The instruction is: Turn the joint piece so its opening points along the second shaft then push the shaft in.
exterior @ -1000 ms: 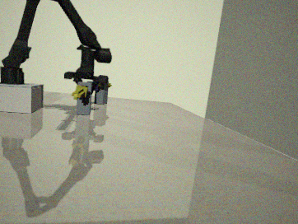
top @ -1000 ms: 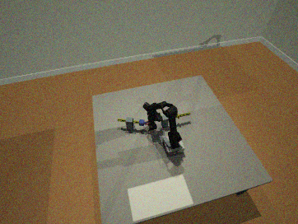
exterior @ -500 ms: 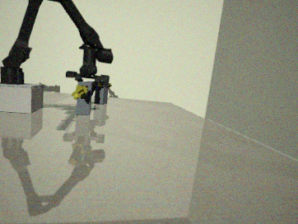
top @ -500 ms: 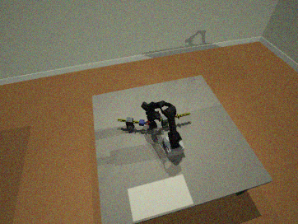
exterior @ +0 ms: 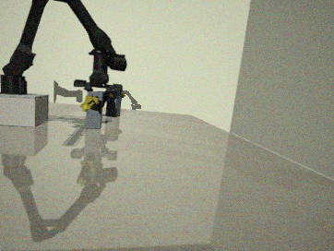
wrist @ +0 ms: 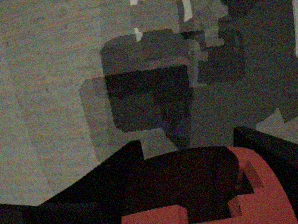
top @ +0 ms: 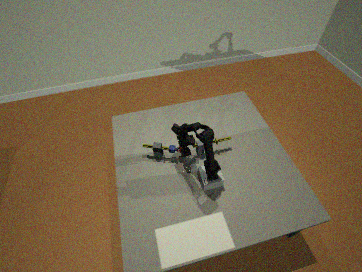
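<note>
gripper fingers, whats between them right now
In the wrist view, the red joint piece sits between the dark fingers; the gripper is shut on it. The top view is too small to confirm.

The arm [top: 209, 150] is matte black throughout, built of slim links joined by thicker rounded joint housings. It rises from a short black cylindrical foot set on a pale grey box base [exterior: 22, 110]. The claw [exterior: 102, 92] is black too, with blocky fingers.
</note>
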Motion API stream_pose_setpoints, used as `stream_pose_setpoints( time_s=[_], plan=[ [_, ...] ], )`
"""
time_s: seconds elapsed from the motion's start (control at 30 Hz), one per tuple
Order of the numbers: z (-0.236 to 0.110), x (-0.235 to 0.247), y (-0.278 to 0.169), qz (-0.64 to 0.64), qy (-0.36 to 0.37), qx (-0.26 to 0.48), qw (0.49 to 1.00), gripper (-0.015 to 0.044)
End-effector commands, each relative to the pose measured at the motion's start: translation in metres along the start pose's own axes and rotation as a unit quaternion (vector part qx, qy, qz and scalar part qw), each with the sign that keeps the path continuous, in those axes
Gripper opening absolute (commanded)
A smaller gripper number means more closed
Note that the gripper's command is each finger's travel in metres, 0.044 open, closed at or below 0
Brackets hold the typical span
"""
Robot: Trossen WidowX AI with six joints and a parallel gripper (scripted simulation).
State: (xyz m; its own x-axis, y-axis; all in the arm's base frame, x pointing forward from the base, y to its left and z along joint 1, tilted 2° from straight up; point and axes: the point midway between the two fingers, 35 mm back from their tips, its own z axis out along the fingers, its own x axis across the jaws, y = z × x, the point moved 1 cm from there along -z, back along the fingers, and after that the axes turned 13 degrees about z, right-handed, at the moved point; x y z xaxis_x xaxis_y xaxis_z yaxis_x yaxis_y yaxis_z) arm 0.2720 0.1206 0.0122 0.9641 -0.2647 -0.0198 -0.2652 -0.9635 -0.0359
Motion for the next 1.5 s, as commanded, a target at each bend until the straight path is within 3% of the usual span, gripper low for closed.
stream_pose_setpoints(
  time_s=[0.0, 0.07, 0.13, 0.5, 0.97, 1.2, 1.47],
  plan=[
    [0.0, 0.0, 0.0, 0.0, 0.0, 0.0, 1.0, 0.0105],
    [0.0, 0.0, 0.0, 0.0, 0.0, 0.0, 1.0, 0.0147],
    [0.0, 0.0, 0.0, 0.0, 0.0, 0.0, 1.0, 0.0147],
    [0.0, 0.0, 0.0, 0.0, 0.0, 0.0, 1.0, 0.0436],
    [-0.001, 0.0, 0.0, 0.0, -0.001, 0.003, 1.0, 0.044],
    [-0.027, 0.001, 0.007, 0.002, -0.02, 0.089, 0.996, 0.044],
    [-0.029, 0.002, 0.006, -0.001, -0.018, 0.092, 0.996, 0.044]
  ],
)
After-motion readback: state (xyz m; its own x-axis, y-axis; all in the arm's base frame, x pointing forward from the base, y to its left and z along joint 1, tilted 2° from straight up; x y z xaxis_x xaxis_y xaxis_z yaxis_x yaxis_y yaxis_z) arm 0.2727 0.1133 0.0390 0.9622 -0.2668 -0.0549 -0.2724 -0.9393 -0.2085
